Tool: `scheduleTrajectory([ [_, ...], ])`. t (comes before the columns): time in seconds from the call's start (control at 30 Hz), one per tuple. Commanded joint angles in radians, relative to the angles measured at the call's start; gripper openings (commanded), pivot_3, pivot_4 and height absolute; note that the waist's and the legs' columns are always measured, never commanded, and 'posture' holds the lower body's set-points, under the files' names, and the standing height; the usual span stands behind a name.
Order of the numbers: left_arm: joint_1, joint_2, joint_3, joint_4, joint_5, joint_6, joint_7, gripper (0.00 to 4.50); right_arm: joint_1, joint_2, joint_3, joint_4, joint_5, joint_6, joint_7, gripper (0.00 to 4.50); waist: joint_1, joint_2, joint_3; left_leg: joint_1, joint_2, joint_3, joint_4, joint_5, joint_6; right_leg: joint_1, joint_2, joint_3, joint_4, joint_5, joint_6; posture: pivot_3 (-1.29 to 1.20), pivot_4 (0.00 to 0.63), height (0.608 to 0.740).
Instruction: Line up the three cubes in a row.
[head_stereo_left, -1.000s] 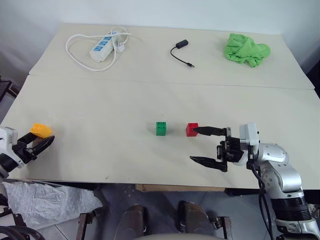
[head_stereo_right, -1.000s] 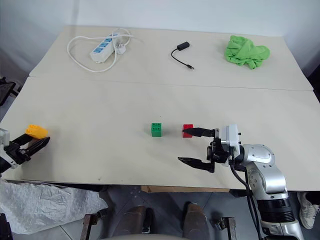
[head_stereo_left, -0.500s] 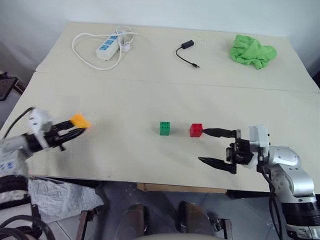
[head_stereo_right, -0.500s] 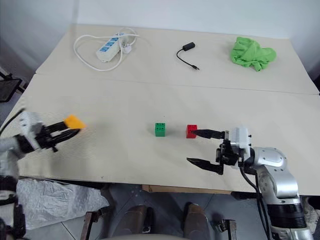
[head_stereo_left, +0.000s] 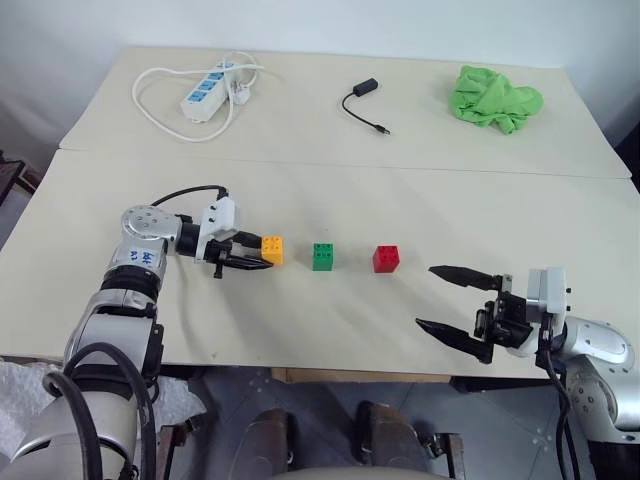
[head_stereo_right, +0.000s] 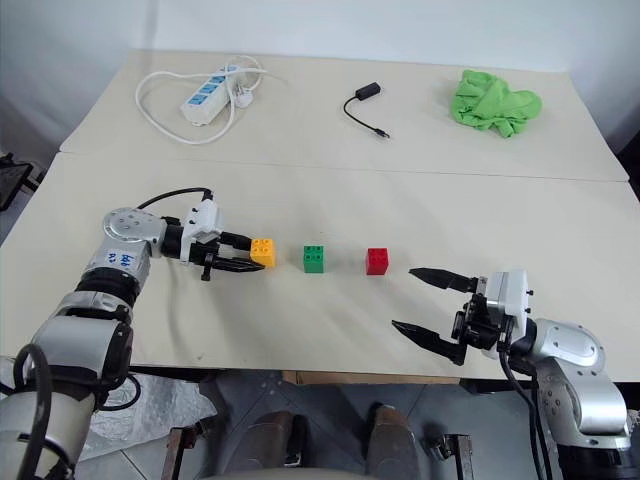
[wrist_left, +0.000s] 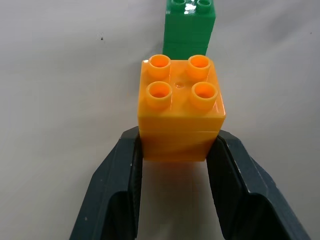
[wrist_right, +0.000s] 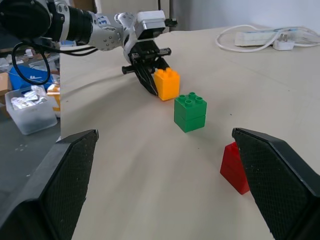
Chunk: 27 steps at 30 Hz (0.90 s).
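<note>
Three studded cubes stand in a row near the table's middle: orange-yellow cube (head_stereo_left: 271, 249), green cube (head_stereo_left: 323, 256), red cube (head_stereo_left: 387, 259). My left gripper (head_stereo_left: 258, 257) reaches in from the left and is shut on the orange-yellow cube (wrist_left: 181, 110), one black finger (wrist_left: 117, 195) on each side. The cube sits at or just above the tabletop, a small gap from the green cube (wrist_left: 190, 25). My right gripper (head_stereo_left: 428, 296) hangs open and empty near the table's front edge, to the right of the red cube (wrist_right: 235, 167) and apart from it.
At the back lie a white power strip with its cable (head_stereo_left: 205, 92), a black adapter with a cord (head_stereo_left: 364, 90) and a green cloth (head_stereo_left: 495, 98). A seam (head_stereo_left: 420, 168) crosses the table between the back things and the cubes. A plastic box (wrist_right: 27, 107) sits off the table's left side.
My left gripper has carried the orange-yellow cube from the table's left edge rightward to just beside the green cube. My right gripper has drawn back from the red cube toward the front right.
</note>
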Motion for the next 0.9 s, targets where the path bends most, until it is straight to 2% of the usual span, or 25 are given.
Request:
scheduleTrajectory([
  [0.03, -0.038, -0.008, 0.002, 0.04, 0.032, -0.021, 0.016, 1.47, 0.036, 0.009, -0.04, -0.062, 0.013, -0.027, -0.03, 4.5, 0.002, 0.0, 0.0, 0.0, 0.0, 0.0, 0.0, 0.0, 0.0, 0.0, 0.0, 0.0, 0.0, 0.0, 0.0, 0.0, 0.15, 0.74],
  [0.17, -0.054, -0.017, 0.0, 0.068, 0.058, -0.006, 0.015, 1.47, 0.057, 0.006, -0.045, -0.079, 0.014, -0.033, -0.049, 4.5, 0.006, 0.0, 0.0, 0.0, 0.0, 0.0, 0.0, 0.0, 0.0, 0.0, 0.0, 0.0, 0.0, 0.0, 0.0, 0.0, 0.15, 0.74],
  [0.23, -0.059, -0.019, 0.001, 0.073, 0.064, -0.013, 0.004, 2.2, 0.062, 0.003, -0.046, -0.082, 0.016, -0.035, -0.054, 4.5, 0.008, 0.0, 0.0, 0.0, 0.0, 0.0, 0.0, 0.0, 0.0, 0.0, 0.0, 0.0, 0.0, 0.0, 0.0, 0.0, 0.15, 0.74],
  [0.43, -0.062, -0.015, 0.018, 0.076, 0.077, -0.032, 0.063, 3.86, 0.056, -0.005, -0.041, -0.071, 0.015, -0.037, -0.055, 4.5, 0.016, 0.0, 0.0, 0.001, 0.0, 0.0, 0.001, 0.0, 0.0, 0.0, 0.0, 0.0, 0.001, 0.0, 0.0, 0.0, 0.15, 0.74],
  [0.63, -0.052, 0.004, 0.059, 0.073, 0.059, -0.018, 0.096, 3.86, 0.033, -0.006, -0.024, -0.056, 0.012, -0.033, -0.044, 4.5, 0.02, 0.0, 0.0, 0.0, 0.0, 0.0, 0.001, 0.0, 0.0, 0.0, 0.0, 0.0, 0.001, 0.0, 0.0, 0.0, 0.15, 0.74],
  [0.8, 0.005, 0.076, 0.124, 0.018, -0.011, -0.014, -0.053, 3.86, 0.023, -0.016, -0.028, -0.05, 0.031, -0.017, -0.018, 4.5, 0.015, 0.0, 0.0, 0.0, 0.0, 0.0, 0.001, 0.0, 0.0, 0.0, 0.0, 0.0, 0.001, 0.0, 0.0, 0.0, 0.15, 0.74],
  [0.9, 0.127, 0.162, 0.193, -0.127, -0.107, 0.048, -0.139, 4.36, 0.004, -0.059, -0.061, -0.014, 0.069, 0.028, 0.011, 4.5, 0.002, 0.0, 0.0, 0.001, 0.001, 0.0, 0.001, 0.0, 0.0, 0.0, 0.0, 0.0, 0.001, 0.0, 0.0, 0.0, 0.15, 0.74],
])
